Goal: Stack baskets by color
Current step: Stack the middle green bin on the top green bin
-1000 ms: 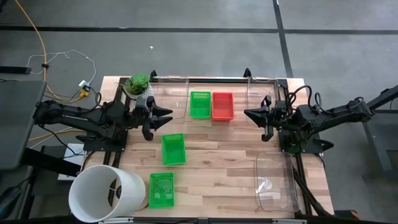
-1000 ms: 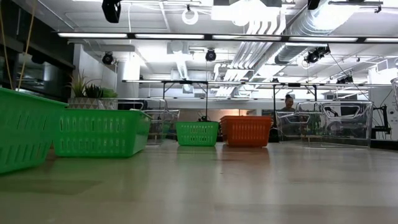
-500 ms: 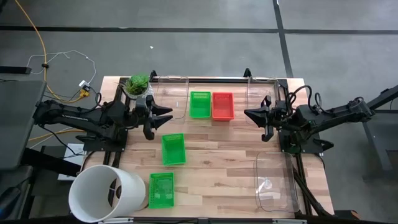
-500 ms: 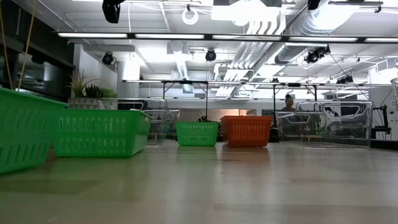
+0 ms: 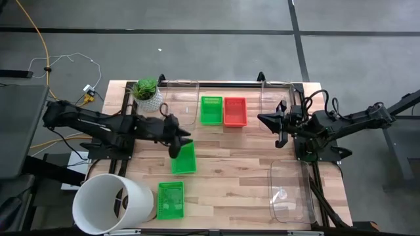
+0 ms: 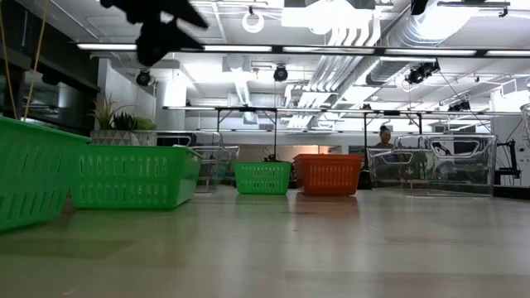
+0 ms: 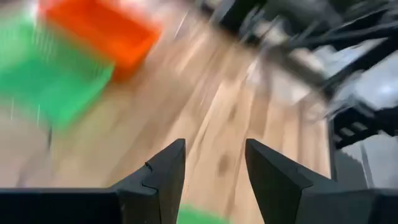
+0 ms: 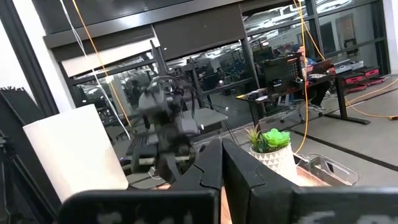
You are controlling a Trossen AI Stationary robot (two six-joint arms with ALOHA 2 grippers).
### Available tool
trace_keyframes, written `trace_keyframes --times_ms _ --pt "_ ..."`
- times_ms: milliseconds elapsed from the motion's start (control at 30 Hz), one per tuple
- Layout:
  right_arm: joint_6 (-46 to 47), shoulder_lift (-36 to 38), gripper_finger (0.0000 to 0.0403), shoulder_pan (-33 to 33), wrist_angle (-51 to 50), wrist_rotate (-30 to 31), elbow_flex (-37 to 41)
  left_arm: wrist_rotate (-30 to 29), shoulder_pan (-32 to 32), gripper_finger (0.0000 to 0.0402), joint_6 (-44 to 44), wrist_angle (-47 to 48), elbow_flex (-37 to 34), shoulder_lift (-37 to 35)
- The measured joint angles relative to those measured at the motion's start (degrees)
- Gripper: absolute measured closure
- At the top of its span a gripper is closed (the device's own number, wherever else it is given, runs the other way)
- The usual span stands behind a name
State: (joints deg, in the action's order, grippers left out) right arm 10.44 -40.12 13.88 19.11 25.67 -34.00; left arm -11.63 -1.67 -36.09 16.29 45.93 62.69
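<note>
Three green baskets stand on the wooden table: one at the far middle [image 5: 210, 109], one in the middle [image 5: 184, 160] and one near the front edge [image 5: 170, 200]. A red basket [image 5: 235, 111] stands right beside the far green one. My left gripper [image 5: 178, 143] hangs open over the far end of the middle green basket, high above it in the low view [image 6: 157, 25], and tipped down. Its wrist view [image 7: 214, 168] shows bare wood between its fingers. My right gripper [image 5: 266, 120] waits at the right, shut [image 8: 222, 163].
A white bucket [image 5: 108, 203] lies at the near left corner. A potted plant [image 5: 146, 92] stands at the far left. Clear plastic containers stand at the far edge [image 5: 180, 98] [image 5: 275, 98] and the near right [image 5: 291, 190]. Bare wood lies between the baskets and my right arm.
My left gripper has reached out toward the table's middle and come down, tipping from level to slanting downward. It now hangs over the far end of the middle green basket and has stayed open. The baskets have not moved.
</note>
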Motion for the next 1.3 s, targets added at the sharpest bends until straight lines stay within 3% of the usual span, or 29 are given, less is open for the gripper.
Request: trace_keyframes --times_ms 233,367,467,800,1000,1133,1300 --pt "0.00 -0.02 0.0403 0.01 -0.84 -0.02 0.00 -0.25 -4.50 0.0245 -29.73 19.34 1.43 3.43" --pt "0.00 -0.02 0.0403 0.01 -2.38 0.58 0.00 -1.51 -7.85 0.0245 -39.80 28.94 1.40 6.05" --pt "-0.27 -0.04 0.0403 -0.01 -3.36 1.44 0.00 -1.94 -9.17 0.0245 -44.85 30.52 1.42 8.56" --pt "-0.42 -0.04 0.0403 0.00 -3.89 3.10 0.00 1.23 -8.63 0.0245 -48.13 28.20 0.37 19.98" --pt "-0.42 -0.04 0.0403 0.01 -4.38 3.10 0.00 4.94 -7.65 0.0249 -47.83 22.10 -1.26 22.82" --pt "-0.26 -0.04 0.0403 0.01 -4.70 3.10 0.00 4.02 -7.63 0.0287 -47.72 20.77 -1.26 22.82" --pt "-0.24 -0.04 0.0403 -0.01 -4.76 3.10 0.00 3.19 -7.61 0.0381 -45.47 20.84 -1.26 22.49"
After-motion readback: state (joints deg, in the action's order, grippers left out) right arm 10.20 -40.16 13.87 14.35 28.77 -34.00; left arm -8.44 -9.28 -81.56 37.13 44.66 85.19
